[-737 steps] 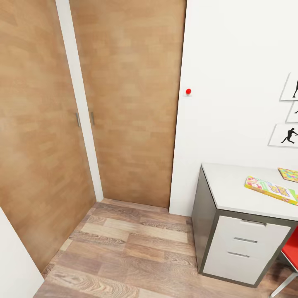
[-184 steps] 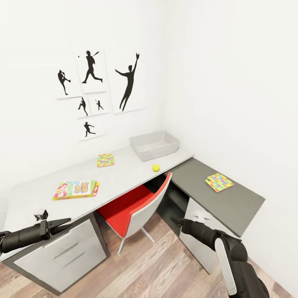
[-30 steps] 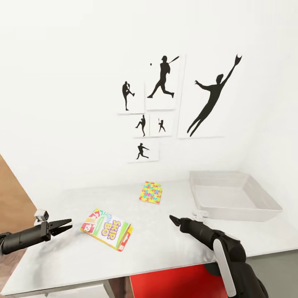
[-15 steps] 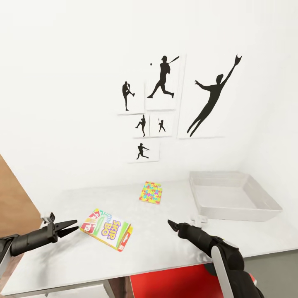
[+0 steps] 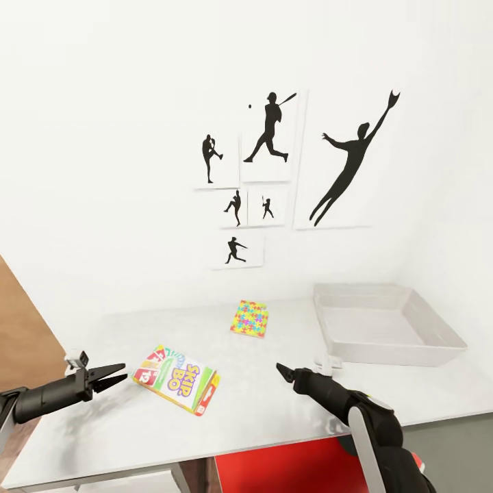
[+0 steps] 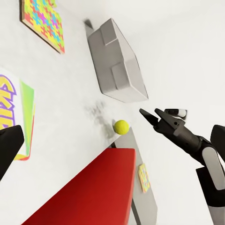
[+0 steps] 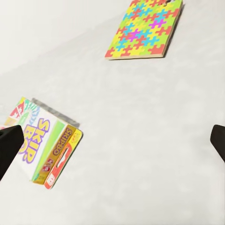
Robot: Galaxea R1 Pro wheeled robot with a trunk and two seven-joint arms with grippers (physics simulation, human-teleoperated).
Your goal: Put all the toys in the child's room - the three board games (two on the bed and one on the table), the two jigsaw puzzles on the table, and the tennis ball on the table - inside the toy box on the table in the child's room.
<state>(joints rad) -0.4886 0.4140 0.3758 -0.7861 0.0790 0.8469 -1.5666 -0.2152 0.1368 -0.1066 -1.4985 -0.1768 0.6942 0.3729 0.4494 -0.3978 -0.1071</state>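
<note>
Desk [image 5: 274,404] with a pale grey-white top fills the lower half of the head view, set against a white wall carrying black baseball-player silhouette pictures [image 5: 270,130]; a brown wooden door edge [image 5: 17,329] shows at lower left and a red chair seat [image 5: 281,472] at the bottom under the desk edge. SKIP BO board game [image 5: 177,379] lies flat at lower left of centre on the desk, long axis running diagonally from upper left to lower right, orange side facing the near edge. Jigsaw puzzle [image 5: 250,318] lies flat further back, near centre, tilted slightly, well apart from the game box. Toy box [image 5: 438,335], light grey with sloped walls, sits at right on the desk, its long axis roughly across the frame. Tennis ball [image 6: 121,127] shows in the left wrist view at the desk edge near the tub; a second jigsaw puzzle [image 6: 144,177] lies on the lower dark desk [image 6: 150,206] beyond. Left gripper [image 5: 113,375] reaches in from lower left, arm nearly level, tips just beside the game box without touching; jaws apart. Right gripper [image 5: 282,371] extends from lower right, pointing up-left over bare desk between game box and tub; jaws look slightly apart and hold nothing.
</note>
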